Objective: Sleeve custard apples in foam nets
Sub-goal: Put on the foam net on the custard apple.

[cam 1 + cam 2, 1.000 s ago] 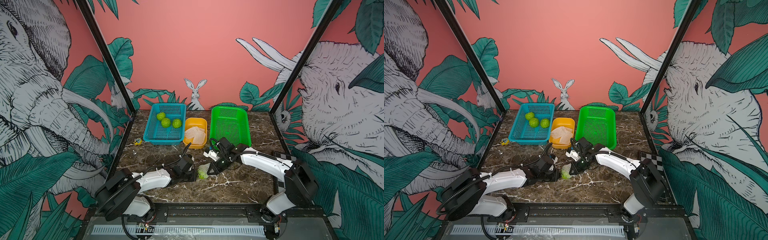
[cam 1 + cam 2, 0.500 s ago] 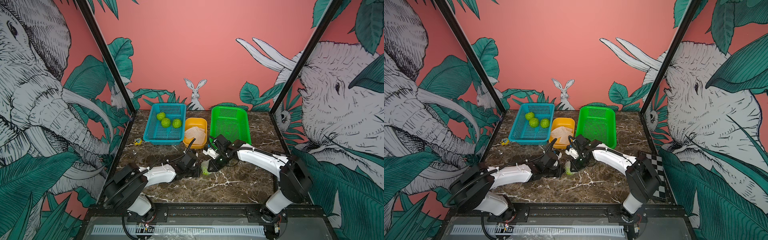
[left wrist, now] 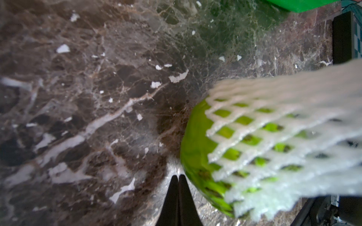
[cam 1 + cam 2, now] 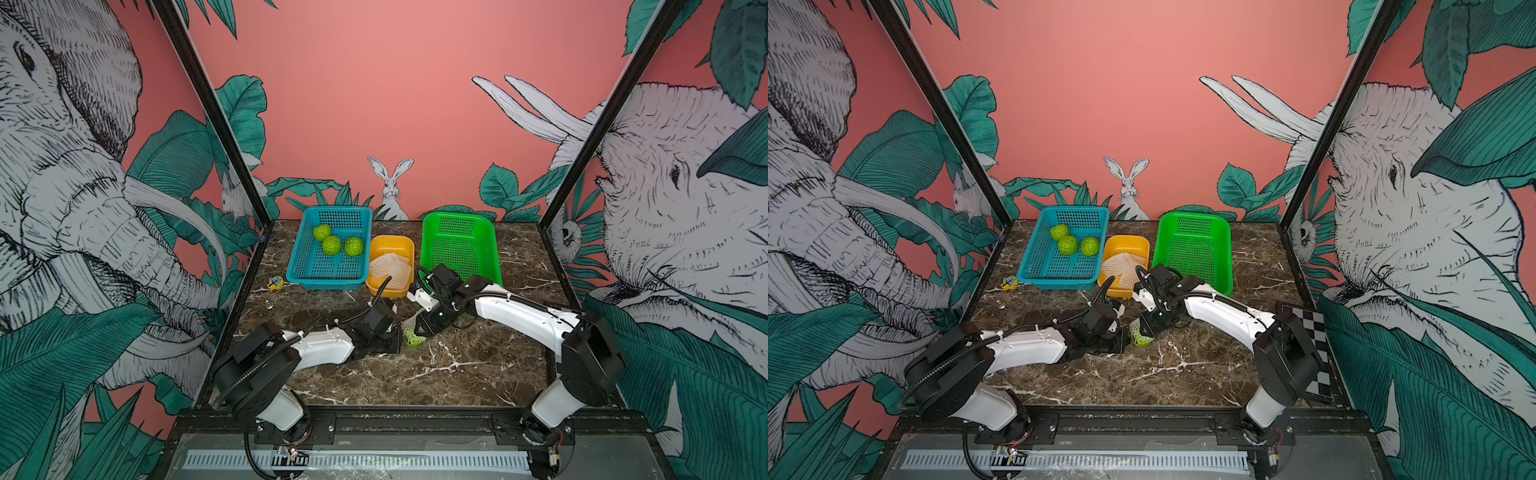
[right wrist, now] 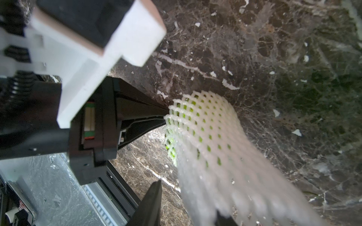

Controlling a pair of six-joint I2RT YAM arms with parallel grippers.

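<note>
Matt foam net (image 3: 284, 137), bumpy custard apple (image 3: 194, 148), glossy marble tabletop (image 3: 98, 97).

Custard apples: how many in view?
4. Three custard apples loose in the blue basket; one on the table, partly sleeved in a foam net. None apparently hidden.

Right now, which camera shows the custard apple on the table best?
The left wrist view: the custard apple sits close up, bare skin showing past the foam net. The right wrist view shows only green through the mesh; in both top views it is tiny.
</note>
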